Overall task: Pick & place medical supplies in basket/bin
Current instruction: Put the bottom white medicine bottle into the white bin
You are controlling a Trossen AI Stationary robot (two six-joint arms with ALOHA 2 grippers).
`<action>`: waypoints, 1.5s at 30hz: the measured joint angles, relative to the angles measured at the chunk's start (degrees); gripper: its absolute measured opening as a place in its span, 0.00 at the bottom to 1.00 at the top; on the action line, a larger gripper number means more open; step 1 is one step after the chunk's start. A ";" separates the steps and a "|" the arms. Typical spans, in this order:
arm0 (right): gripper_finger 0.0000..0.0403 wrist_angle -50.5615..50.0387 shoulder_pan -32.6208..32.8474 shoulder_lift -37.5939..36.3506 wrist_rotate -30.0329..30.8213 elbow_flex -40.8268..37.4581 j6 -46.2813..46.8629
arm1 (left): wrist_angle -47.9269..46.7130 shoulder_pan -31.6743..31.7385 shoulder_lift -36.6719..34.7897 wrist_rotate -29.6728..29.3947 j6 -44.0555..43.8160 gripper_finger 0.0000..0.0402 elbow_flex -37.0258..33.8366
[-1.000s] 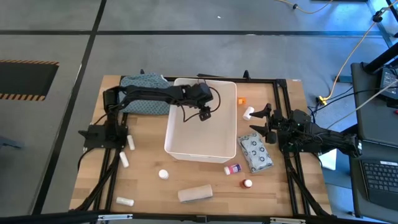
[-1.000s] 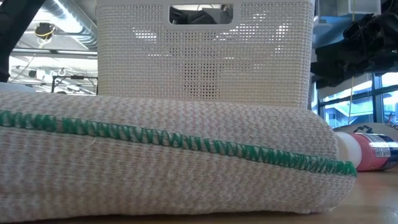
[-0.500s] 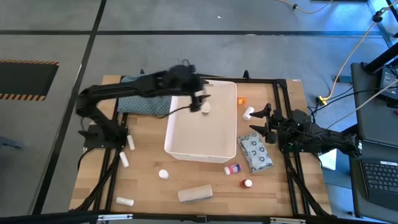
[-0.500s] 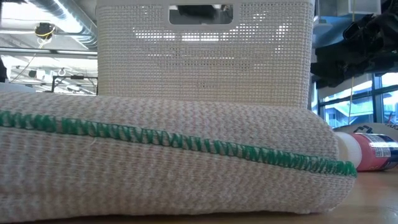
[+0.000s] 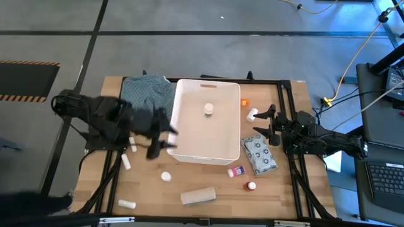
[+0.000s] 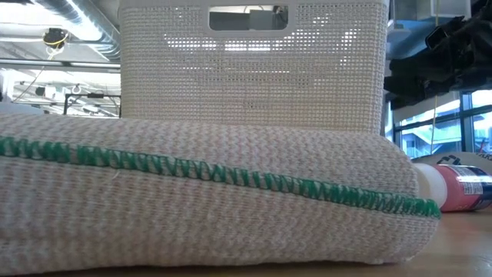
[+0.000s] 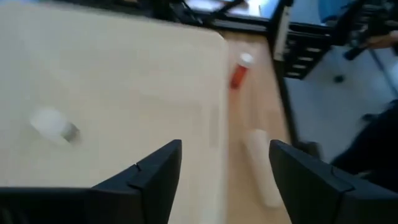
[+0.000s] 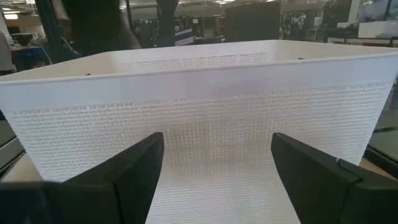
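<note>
The white basket (image 5: 189,142) stands mid-table, and a small white roll (image 5: 208,109) lies on its floor near the far end; the left wrist view shows the same roll (image 7: 55,124). My left gripper (image 5: 161,142) (image 7: 224,180) hangs open and empty, blurred, just outside the basket's left wall. My right gripper (image 5: 265,123) (image 8: 217,174) waits open at the basket's right, facing its wall (image 8: 205,118). Loose supplies lie on the table: white tubes (image 5: 133,144) (image 5: 126,161), a beige roll (image 5: 197,196) (image 6: 207,200), a white-capped red bottle (image 5: 235,171) and a patterned packet (image 5: 259,154).
A teal-grey patterned cloth (image 5: 148,94) lies at the far left. An orange item (image 5: 245,101) and a white piece (image 5: 252,115) sit between the basket and my right gripper. A white disc (image 5: 166,177), another tube (image 5: 127,204) and a white-capped red bottle lie near the front.
My left gripper has risen out of the basket and swung fast toward the table's left and near side, ending beside the basket's left wall. A white roll that did not show under the gripper now lies on the basket's floor.
</note>
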 joint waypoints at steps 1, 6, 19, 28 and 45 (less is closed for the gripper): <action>0.74 0.02 0.00 0.00 0.00 0.00 0.00 | -0.35 -2.69 0.54 -1.59 -3.51 0.57 0.00; 0.74 0.00 0.00 0.00 0.01 0.00 -0.93 | -2.82 -13.17 5.53 -8.43 -15.93 0.54 -0.07; 0.74 0.02 -0.01 0.00 0.04 0.00 -3.08 | -14.74 -19.93 24.22 -6.34 -25.72 0.53 -0.09; 0.74 0.01 -0.02 0.00 0.04 0.00 -2.73 | -17.34 -18.16 29.88 -1.47 -21.87 0.58 -0.09; 0.74 0.02 0.00 0.00 0.04 0.00 -2.75 | -12.49 -17.04 30.27 -0.51 -16.90 0.57 -7.33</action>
